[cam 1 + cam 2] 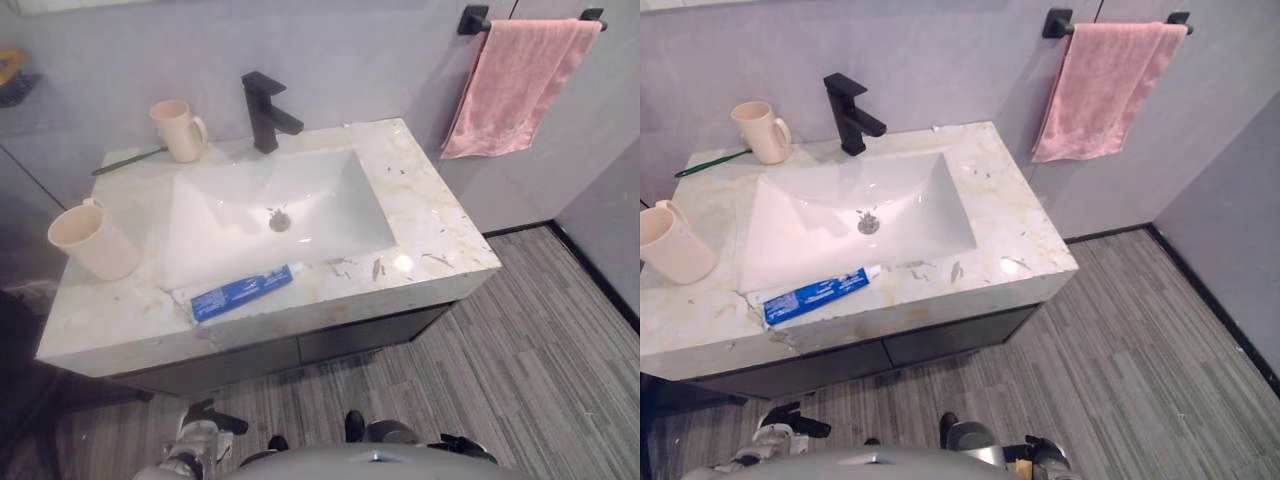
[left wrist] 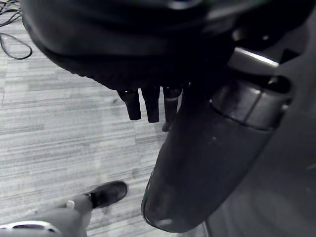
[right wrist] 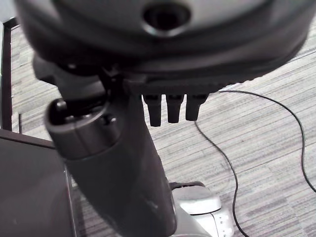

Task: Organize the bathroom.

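While both hands hung low by the floor, left hand (image 2: 148, 101) and right hand (image 3: 170, 106) with fingers straight, relaxed and holding nothing, judged nothing yet tidied on the pale marble table (image 1: 420, 215). Risked nudging the blue toothpaste tube (image 1: 240, 291) off the front edge, or toppling the near cream plastic cup (image 1: 92, 241) in reaching for the green toothbrush (image 1: 128, 160) beside the far cream cup (image 1: 180, 130). Could not make out the toothbrush's head or either cup's contents.
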You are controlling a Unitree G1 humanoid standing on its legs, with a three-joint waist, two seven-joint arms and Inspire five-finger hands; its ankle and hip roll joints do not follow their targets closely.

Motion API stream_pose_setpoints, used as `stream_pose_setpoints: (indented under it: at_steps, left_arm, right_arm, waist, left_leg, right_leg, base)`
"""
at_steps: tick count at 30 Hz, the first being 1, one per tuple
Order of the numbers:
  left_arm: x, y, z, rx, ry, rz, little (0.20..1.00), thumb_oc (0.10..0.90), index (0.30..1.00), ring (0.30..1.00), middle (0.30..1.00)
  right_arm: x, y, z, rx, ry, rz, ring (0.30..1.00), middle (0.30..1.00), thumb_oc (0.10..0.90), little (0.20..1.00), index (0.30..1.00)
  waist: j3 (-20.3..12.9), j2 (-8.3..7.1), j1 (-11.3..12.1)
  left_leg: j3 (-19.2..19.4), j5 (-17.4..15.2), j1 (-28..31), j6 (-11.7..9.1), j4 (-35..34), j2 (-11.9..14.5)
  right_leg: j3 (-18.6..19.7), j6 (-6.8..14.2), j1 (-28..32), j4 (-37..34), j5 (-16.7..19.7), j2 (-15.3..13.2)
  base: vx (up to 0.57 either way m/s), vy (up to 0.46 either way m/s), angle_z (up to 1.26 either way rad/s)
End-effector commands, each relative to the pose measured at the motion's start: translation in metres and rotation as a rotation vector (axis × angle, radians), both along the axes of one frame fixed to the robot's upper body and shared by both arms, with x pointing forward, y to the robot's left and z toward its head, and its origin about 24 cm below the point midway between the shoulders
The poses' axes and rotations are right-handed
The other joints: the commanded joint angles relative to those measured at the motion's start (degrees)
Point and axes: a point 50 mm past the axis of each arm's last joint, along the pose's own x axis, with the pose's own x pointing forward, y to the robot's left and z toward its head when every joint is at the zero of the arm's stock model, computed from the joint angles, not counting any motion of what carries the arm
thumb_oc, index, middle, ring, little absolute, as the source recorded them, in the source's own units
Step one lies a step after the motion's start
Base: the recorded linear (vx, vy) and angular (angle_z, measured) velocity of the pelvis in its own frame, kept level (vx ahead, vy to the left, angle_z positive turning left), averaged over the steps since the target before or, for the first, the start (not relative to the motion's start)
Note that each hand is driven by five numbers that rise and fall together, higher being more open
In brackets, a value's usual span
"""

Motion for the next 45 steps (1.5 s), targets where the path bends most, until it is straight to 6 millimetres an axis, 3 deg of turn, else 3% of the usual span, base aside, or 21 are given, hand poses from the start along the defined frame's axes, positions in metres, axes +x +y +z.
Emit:
stream_pose_setpoints:
  at_steps: [1, 7, 11, 14, 15, 16, 19, 21, 24, 25, 27, 28, 32, 35, 39, 40, 43, 45]
  left_arm:
    - [0.013, 0.013, 0.007, 0.054, -0.052, 0.059, 0.900, 0.800, 0.900, 0.900, 0.900]
    - [-0.007, 0.012, 0.001, 0.058, 0.002, 0.107, 0.900, 0.800, 0.900, 0.900, 0.900]
    - [-0.013, 0.007, -0.001, 0.046, 0.009, 0.082, 0.900, 0.800, 0.900, 0.900, 0.900]
    - [-0.006, -0.001, -0.001, 0.024, -0.019, 0.042, 0.900, 0.800, 0.900, 0.900, 0.900]
    - [-0.005, -0.001, -0.001, 0.020, -0.024, 0.042, 0.900, 0.800, 0.900, 0.900, 0.900]
    - [-0.004, -0.003, -0.001, 0.013, -0.034, 0.046, 0.900, 0.800, 0.900, 0.900, 0.900]
    - [-0.003, -0.004, -0.001, 0.006, -0.036, 0.041, 0.900, 0.800, 0.900, 0.900, 0.900]
    - [-0.002, -0.005, -0.001, -0.004, -0.039, 0.032, 0.900, 0.800, 0.900, 0.900, 0.900]
    - [0.005, -0.012, -0.001, -0.019, -0.065, 0.008, 0.900, 0.800, 0.900, 0.900, 0.900]
    - [0.011, -0.016, 0.001, -0.019, -0.076, -0.023, 0.900, 0.800, 0.900, 0.900, 0.900]
    - [0.019, -0.018, 0.003, -0.017, -0.094, -0.049, 0.900, 0.800, 0.900, 0.900, 0.900]
    - [0.020, -0.018, 0.003, -0.014, -0.097, -0.058, 0.900, 0.800, 0.900, 0.900, 0.900]
    - [0.026, -0.012, 0.006, 0.022, -0.104, -0.097, 0.900, 0.800, 0.900, 0.900, 0.900]
    - [0.019, 0.001, 0.007, 0.046, -0.091, -0.057, 0.900, 0.800, 0.900, 0.900, 0.900]
    - [0.019, 0.010, 0.009, 0.051, -0.113, -0.003, 0.900, 0.800, 0.900, 0.900, 0.900]
    - [0.022, 0.014, 0.011, 0.055, -0.128, 0.026, 0.900, 0.800, 0.900, 0.900, 0.900]
    - [0.022, 0.014, 0.011, 0.055, -0.142, 0.061, 0.900, 0.800, 0.900, 0.900, 0.900]
    - [0.019, 0.015, 0.011, 0.068, -0.142, 0.074, 0.900, 0.800, 0.900, 0.900, 0.900]
  right_arm:
    - [0.012, -0.003, 0.003, -0.031, -0.030, 0.075, 0.900, 0.900, 0.800, 0.900, 0.900]
    - [0.023, 0.002, 0.004, -0.019, -0.055, 0.154, 0.900, 0.900, 0.800, 0.900, 0.900]
    - [0.036, 0.003, 0.008, -0.034, -0.095, 0.200, 0.900, 0.900, 0.800, 0.900, 0.900]
    - [0.044, -0.003, 0.011, -0.055, -0.123, 0.178, 0.900, 0.900, 0.800, 0.900, 0.900]
    - [0.045, -0.004, 0.012, -0.053, -0.127, 0.167, 0.900, 0.900, 0.800, 0.900, 0.900]
    - [0.049, -0.006, 0.014, -0.051, -0.147, 0.130, 0.900, 0.900, 0.800, 0.900, 0.900]
    - [0.049, -0.008, 0.014, -0.050, -0.145, 0.128, 0.900, 0.900, 0.800, 0.900, 0.900]
    - [0.045, -0.010, 0.013, -0.049, -0.132, 0.120, 0.900, 0.900, 0.800, 0.900, 0.900]
    - [0.040, -0.012, 0.012, -0.050, -0.103, 0.123, 0.900, 0.900, 0.800, 0.900, 0.900]
    - [0.040, -0.011, 0.012, -0.052, -0.096, 0.121, 0.900, 0.900, 0.800, 0.900, 0.900]
    - [0.042, -0.011, 0.012, -0.044, -0.098, 0.105, 0.900, 0.900, 0.800, 0.900, 0.900]
    - [0.043, -0.010, 0.012, -0.042, -0.099, 0.107, 0.900, 0.900, 0.800, 0.900, 0.900]
    - [0.045, -0.005, 0.012, -0.038, -0.104, 0.109, 0.900, 0.900, 0.800, 0.900, 0.900]
    - [0.044, -0.001, 0.010, -0.018, -0.111, 0.116, 0.900, 0.900, 0.800, 0.900, 0.900]
    - [0.040, -0.004, 0.010, -0.024, -0.105, 0.086, 0.900, 0.900, 0.800, 0.900, 0.900]
    - [0.036, -0.005, 0.009, -0.024, -0.094, 0.097, 0.900, 0.900, 0.800, 0.900, 0.900]
    - [0.033, -0.004, 0.008, -0.023, -0.081, 0.095, 0.900, 0.900, 0.800, 0.900, 0.900]
    - [0.030, -0.002, 0.006, -0.021, -0.069, 0.096, 0.900, 0.900, 0.800, 0.900, 0.900]
  waist:
    - [-2.81, -1.54, 1.84]
    - [-2.92, -1.64, 3.33]
    - [-1.83, -1.31, 4.29]
    - [-0.30, -3.00, 4.22]
    - [-0.04, -3.32, 4.17]
    - [0.33, -4.33, 4.06]
    - [-0.29, -4.74, 3.20]
    - [-1.33, -3.68, 2.35]
    - [-2.62, -1.34, 1.21]
    - [-2.79, -0.81, 1.07]
    - [-2.32, -1.09, 0.32]
    - [-2.19, -1.13, 0.26]
    - [-0.78, -1.43, 0.27]
    - [0.39, -1.62, 1.27]
    - [0.50, -0.98, 1.45]
    - [0.20, -0.45, 1.61]
    - [-0.57, -0.23, 2.54]
    - [-1.27, -0.92, 3.27]
  left_leg:
    - [0.14, -1.05, -1.23, 1.58, 1.44, -1.72]
    - [-1.67, 0.24, -2.17, -0.03, 2.09, -0.83]
    - [-0.90, 1.72, -5.79, -2.26, 4.54, 0.83]
    - [1.87, -1.38, -10.08, -2.46, 16.83, 0.38]
    - [1.56, -1.91, -10.48, -2.45, 19.82, 0.18]
    - [-0.47, -2.17, -10.65, -2.48, 28.44, -1.10]
    - [-2.96, -3.91, -8.38, -1.69, 33.64, -3.17]
    - [-5.95, -4.16, -5.01, -2.11, 32.60, -4.64]
    - [-10.39, -5.96, 1.69, -2.31, 21.36, -6.26]
    - [-12.81, -10.84, 5.28, -0.78, 13.22, -7.82]
    - [-14.63, -14.12, 7.40, 1.15, 7.83, -8.82]
    - [-14.63, -14.18, 7.52, 1.37, 7.38, -8.88]
    - [-14.02, -11.78, 8.35, 2.37, 2.16, -9.19]
    - [-10.53, -9.62, 7.46, 2.50, 0.97, -8.50]
    - [-7.22, -7.88, 5.82, 2.99, 1.49, -7.41]
    - [-5.14, -7.38, 4.73, 3.49, 2.07, -6.55]
    - [-3.62, -6.47, 4.11, 3.33, 1.79, -5.97]
    - [-1.97, -6.39, 4.06, 3.00, 1.37, -6.25]
  right_leg:
    - [3.32, 2.64, -0.76, 0.14, 2.22, -3.14]
    - [3.98, 1.08, 2.33, -4.91, 2.86, -0.88]
    - [1.81, 0.58, 1.40, -6.32, 3.09, -0.93]
    - [-0.64, -0.32, 0.06, -6.32, 3.92, -3.34]
    - [-0.93, -0.64, -0.08, -6.32, 4.10, -3.65]
    - [-1.77, -1.47, -0.84, -6.32, 5.09, -4.46]
    - [-2.60, -1.77, -2.53, -6.13, 6.68, -4.91]
    - [-3.25, -1.73, -3.85, -5.92, 7.37, -4.28]
    - [-3.53, -0.95, -6.63, -5.00, 8.34, -2.68]
    - [-3.94, 0.07, -8.78, -4.17, 9.65, -2.91]
    - [-3.55, 2.01, -12.86, -2.89, 12.45, -3.94]
    - [-3.56, 2.29, -13.19, -2.87, 12.78, -4.06]
    - [-4.93, 4.40, -14.65, -4.62, 14.77, -4.77]
    - [-7.70, 5.01, -14.39, -2.53, 13.77, -6.01]
    - [-4.75, 3.61, -12.31, 4.63, 10.38, -7.18]
    - [-3.11, 3.18, -10.59, 7.59, 7.71, -7.67]
    - [-3.77, 3.12, -6.63, 5.75, 5.13, -7.86]
    - [-4.78, 3.49, -3.64, 1.43, 5.56, -7.46]
  base:
    - [0.02, -0.173, -0.22]
    - [0.01, -0.129, -0.04]
    - [-0.16, -0.101, 0.10]
    - [-0.33, -0.079, 0.40]
    - [-0.37, -0.098, 0.47]
    - [-0.29, -0.072, 0.32]
    - [-0.27, 0.008, 0.37]
    - [-0.22, 0.127, 0.42]
    - [-0.23, 0.191, 0.45]
    - [-0.23, 0.181, 0.36]
    - [-0.25, 0.162, 0.14]
    - [-0.23, 0.135, 0.00]
    - [-0.25, 0.109, 0.03]
    - [-0.25, 0.032, -0.15]
    - [-0.20, 0.018, -0.40]
    - [-0.15, -0.015, -0.13]
    - [-0.10, -0.054, -0.28]
    - [-0.02, -0.078, -0.21]
